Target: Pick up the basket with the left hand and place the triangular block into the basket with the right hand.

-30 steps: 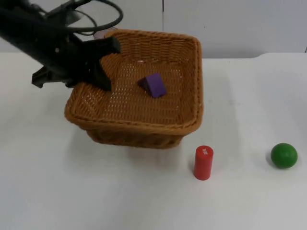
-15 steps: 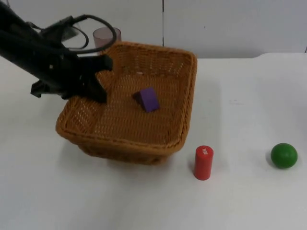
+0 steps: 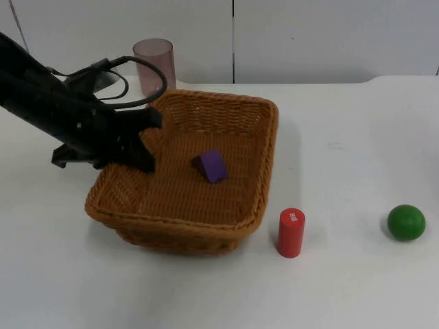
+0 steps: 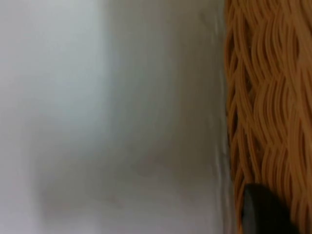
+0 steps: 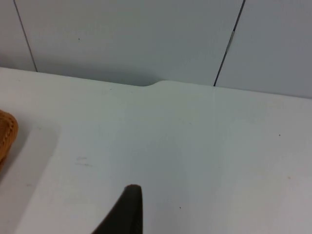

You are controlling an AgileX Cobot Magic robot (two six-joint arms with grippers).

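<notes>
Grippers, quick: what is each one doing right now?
Left gripper: shut on the basket at its left rim.
Right gripper: waits over the bare table; cannot tell.

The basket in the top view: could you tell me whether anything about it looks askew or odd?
Slightly. The basket sits skewed to the table edge, its left rim clamped by the left gripper. The purple triangular block lies inside on its side. No damage or spill is visible.
</notes>
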